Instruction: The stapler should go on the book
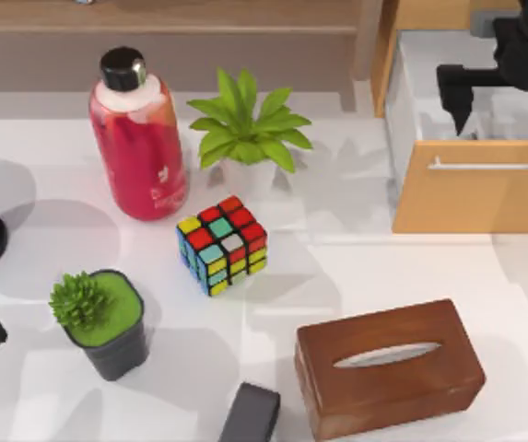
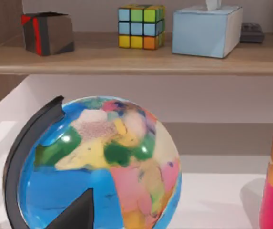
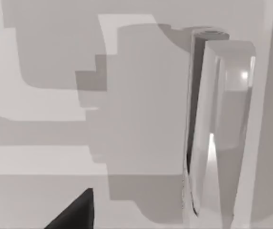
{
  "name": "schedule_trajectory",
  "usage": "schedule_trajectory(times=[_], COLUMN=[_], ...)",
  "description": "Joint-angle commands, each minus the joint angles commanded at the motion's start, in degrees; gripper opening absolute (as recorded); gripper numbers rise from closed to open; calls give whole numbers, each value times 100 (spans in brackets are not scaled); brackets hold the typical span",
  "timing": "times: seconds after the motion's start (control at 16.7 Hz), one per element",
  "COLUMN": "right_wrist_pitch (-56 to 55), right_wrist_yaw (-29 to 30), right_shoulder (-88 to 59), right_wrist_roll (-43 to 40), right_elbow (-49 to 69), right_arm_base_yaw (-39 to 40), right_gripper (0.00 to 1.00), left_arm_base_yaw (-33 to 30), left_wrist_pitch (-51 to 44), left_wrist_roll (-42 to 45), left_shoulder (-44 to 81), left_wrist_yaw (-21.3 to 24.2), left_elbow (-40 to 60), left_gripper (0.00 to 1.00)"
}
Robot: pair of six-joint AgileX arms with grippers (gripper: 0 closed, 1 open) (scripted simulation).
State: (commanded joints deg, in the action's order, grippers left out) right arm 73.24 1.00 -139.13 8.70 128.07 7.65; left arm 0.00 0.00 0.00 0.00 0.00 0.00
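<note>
Hovering over the open pale-wood drawer (image 1: 471, 198), my empty right gripper (image 1: 503, 87) gapes to fetch the likely shiny white stapler (image 3: 217, 119) inside, left arm parked far away.

The overhead camera is looking down at a slant on my white tabletop (image 1: 356, 267), taking in the open wooden drawer (image 1: 475, 198) at two o'clock. My left wrist camera is sitting low and close, facing level across the table at the multicoloured globe on its black arc stand (image 2: 98, 167), with a wooden shelf (image 2: 136, 59) beyond. It is sharing with the overhead view that globe and the red bottle with the black cap (image 1: 137, 138). My right wrist camera is pointing down, near, into the drawer's pale grey interior (image 3: 79, 95).
</note>
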Motion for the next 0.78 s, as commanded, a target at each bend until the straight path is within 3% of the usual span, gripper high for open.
schedule_trajectory(times=[0.78], right_wrist_pitch=[-673], right_wrist_yaw=[12], right_shoulder=[-21], right_wrist_roll=[6], right_elbow=[-703], right_arm_base_yaw=[13], right_gripper=[100], left_arm_base_yaw=[0], left_wrist_pitch=[0], left_wrist_roll=[0], left_shoulder=[0], left_wrist_yaw=[0], left_elbow=[0], left_gripper=[100])
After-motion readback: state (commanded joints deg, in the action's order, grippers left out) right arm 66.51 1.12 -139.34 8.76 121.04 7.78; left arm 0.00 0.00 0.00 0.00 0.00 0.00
